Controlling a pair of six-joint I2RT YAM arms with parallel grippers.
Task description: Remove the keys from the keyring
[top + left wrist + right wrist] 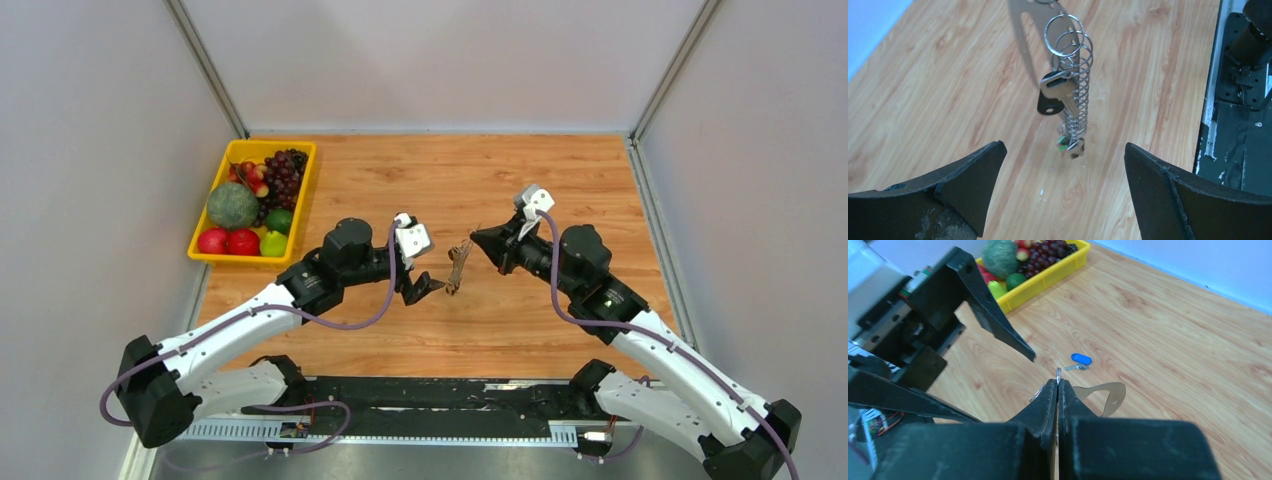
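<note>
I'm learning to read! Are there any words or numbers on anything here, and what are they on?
None: no words, numbers or signs can be read in any view.
black-headed key on the keyring: any stamp is too blurred to read.
blue-headed key on the table: no writing shows.

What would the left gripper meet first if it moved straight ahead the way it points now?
Most likely the keys hanging from the keyring, which sit dead centre ahead of the open left gripper. How far off they are is hard to judge from this view.
</note>
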